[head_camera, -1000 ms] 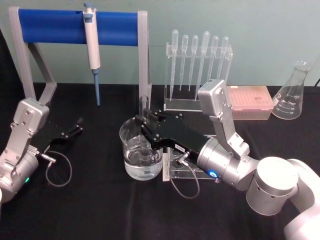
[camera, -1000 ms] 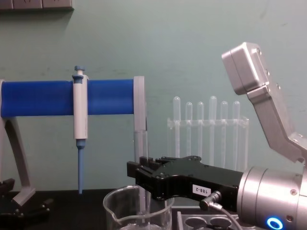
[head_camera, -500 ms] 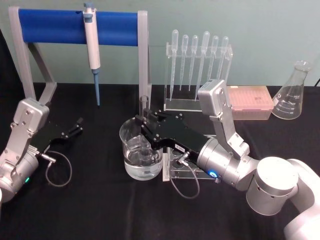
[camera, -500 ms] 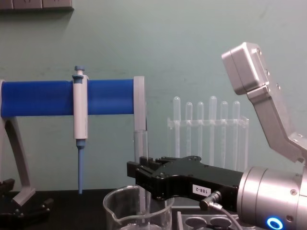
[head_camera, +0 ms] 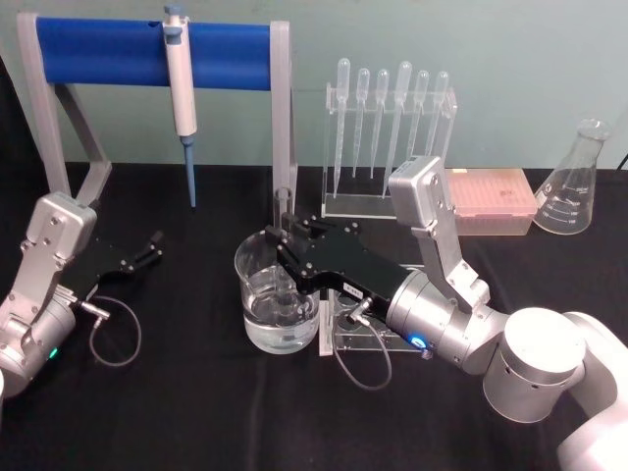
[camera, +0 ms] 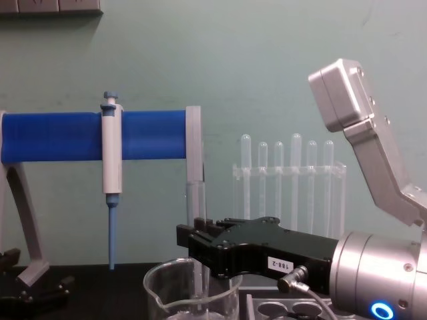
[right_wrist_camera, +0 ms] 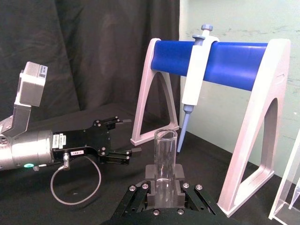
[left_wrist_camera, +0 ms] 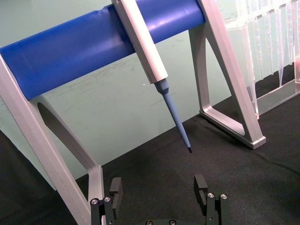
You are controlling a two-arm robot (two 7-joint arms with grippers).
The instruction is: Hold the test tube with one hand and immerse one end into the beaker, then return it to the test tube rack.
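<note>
My right gripper [head_camera: 286, 247] is shut on the test tube [head_camera: 284, 208], a clear glass tube held upright with its open rim above the fingers. The tube's lower end reaches down inside the beaker [head_camera: 257, 324], a wide clear glass vessel part-filled with clear liquid. In the chest view the test tube [camera: 195, 200] rises from the right gripper [camera: 197, 245] above the beaker [camera: 167, 293]. The right wrist view shows the test tube [right_wrist_camera: 165, 154] clamped between the black fingers [right_wrist_camera: 149, 173]. My left gripper [head_camera: 152, 247] rests open on the black table at the left, and in its wrist view the left gripper [left_wrist_camera: 158, 187] holds nothing.
A white-and-blue pipettor [head_camera: 181, 88] hangs on the blue-barred stand [head_camera: 98, 51] behind the beaker. A clear rack of plastic pipettes [head_camera: 391, 118], a pink tip box [head_camera: 491, 196] and a conical flask [head_camera: 571, 186] stand at the back right. A clear holder [head_camera: 363, 334] sits under my right gripper.
</note>
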